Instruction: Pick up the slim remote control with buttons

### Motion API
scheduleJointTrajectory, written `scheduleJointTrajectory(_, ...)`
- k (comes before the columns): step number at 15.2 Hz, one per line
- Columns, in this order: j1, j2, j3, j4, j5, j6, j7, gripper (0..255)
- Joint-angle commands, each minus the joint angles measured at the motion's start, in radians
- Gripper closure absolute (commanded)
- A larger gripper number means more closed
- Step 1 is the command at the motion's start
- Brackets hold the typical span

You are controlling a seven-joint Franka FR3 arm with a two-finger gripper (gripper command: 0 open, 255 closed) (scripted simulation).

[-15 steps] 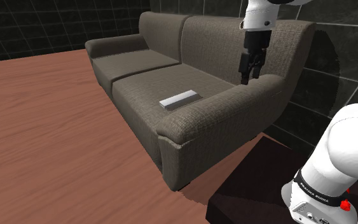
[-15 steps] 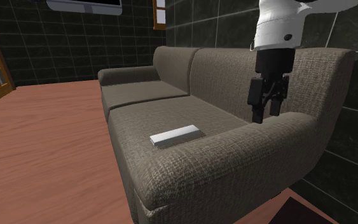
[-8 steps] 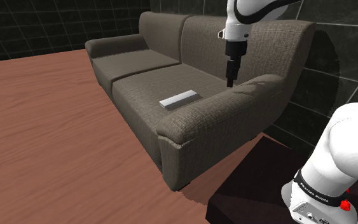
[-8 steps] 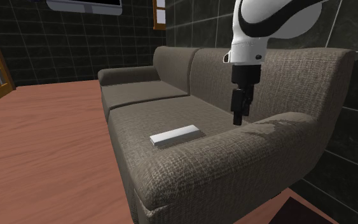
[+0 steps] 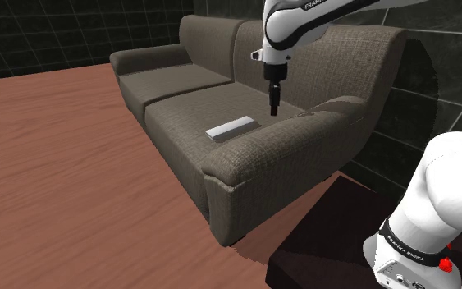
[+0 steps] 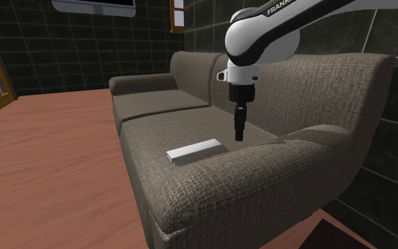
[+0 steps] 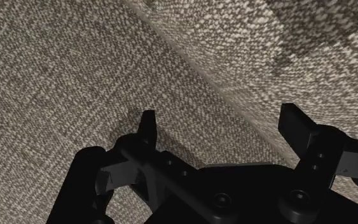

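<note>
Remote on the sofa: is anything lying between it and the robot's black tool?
Nothing visible does. The open tool hangs over the seat cushion near the armrest; the pale remote lies flat on that cushion, toward the shoulder view's left, bare fabric between them.

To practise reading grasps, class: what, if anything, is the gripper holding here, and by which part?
Nothing. The gripper is open over the sofa cushion, and the remote lies apart from it.
</note>
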Motion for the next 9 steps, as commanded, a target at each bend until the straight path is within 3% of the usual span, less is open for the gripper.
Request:
scheduleJointTrajectory(1, 0.015, 0.070, -0.002, 0.046, 0.013, 0.033, -0.087, 0)
scheduleJointTrajectory(9, 0.045, 0.334, 0.032, 0.260, 0.072, 0.121, -0.393, 0)
